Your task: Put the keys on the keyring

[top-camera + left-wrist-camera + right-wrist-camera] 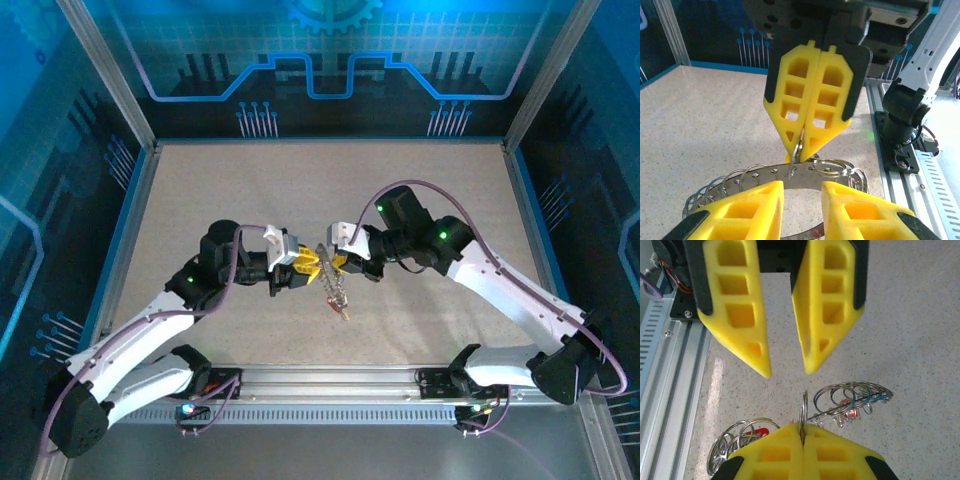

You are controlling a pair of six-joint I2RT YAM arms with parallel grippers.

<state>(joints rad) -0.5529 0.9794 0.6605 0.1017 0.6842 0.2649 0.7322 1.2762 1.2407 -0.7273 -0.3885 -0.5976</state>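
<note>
From above, the keyring (335, 288) sits just to the 6 o'clock side of the middle of the speckled table (300, 190), seen edge-on as a thin silvery strip running from 12 to 6 o'clock. The left claw (306, 268) is at its 9 o'clock and the right claw (343, 264) at its 3 o'clock, their yellow tips almost meeting over its upper end. In the left wrist view the left claw (802, 186) is spread. The keyring (765, 175) shows there as a curved metal band with holes, crossing the gap between the claw's fingers (755, 210), with many thin wire loops fanned out towards 9 and 3 o'clock. At 12 o'clock of the band the right claw (802, 142) points down, pressed together and pinching a small wire loop (798, 150) that reaches down to the band. The right wrist view shows the right claw (802, 429) clamped on that small wire loop (803, 407), which stands upright. The left claw (788, 371) hangs spread at 12 o'clock, just clear of the loop's top. More loops of the keyring (850, 397) spread to 3 and 8 o'clock, with small red bits among them; I cannot make out individual keys.
</note>
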